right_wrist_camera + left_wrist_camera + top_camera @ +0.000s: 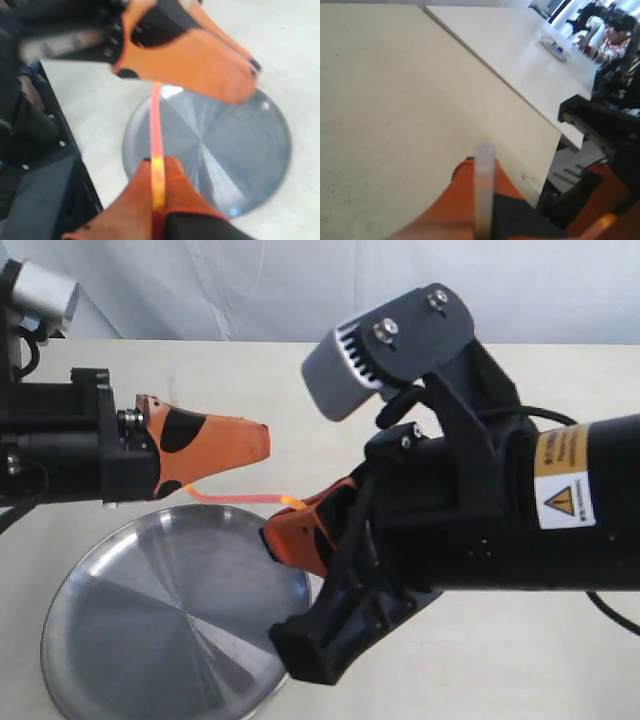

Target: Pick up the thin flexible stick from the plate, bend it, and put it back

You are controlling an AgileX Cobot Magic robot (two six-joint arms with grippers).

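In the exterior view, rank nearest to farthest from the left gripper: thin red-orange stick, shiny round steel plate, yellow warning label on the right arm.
1. thin red-orange plastic stick: held in the left gripper, running rightward.
2. round shiny steel plate: below the gripper.
3. yellow warning label: far right.

The plate (pixel 150 620) is cropped at the bottom by the exterior view's lower edge, and its right side is hidden behind the right gripper (pixel 285 530) and its arm. Above the plate, both ends of the stick (pixel 240 499) vanish: one under the left gripper (pixel 250 445), the other between the right gripper's fingers. The left wrist view is soft throughout, the stick's pale end a smear. In the right wrist view the left gripper over the plate is blurred, so its hold cannot be made out there.
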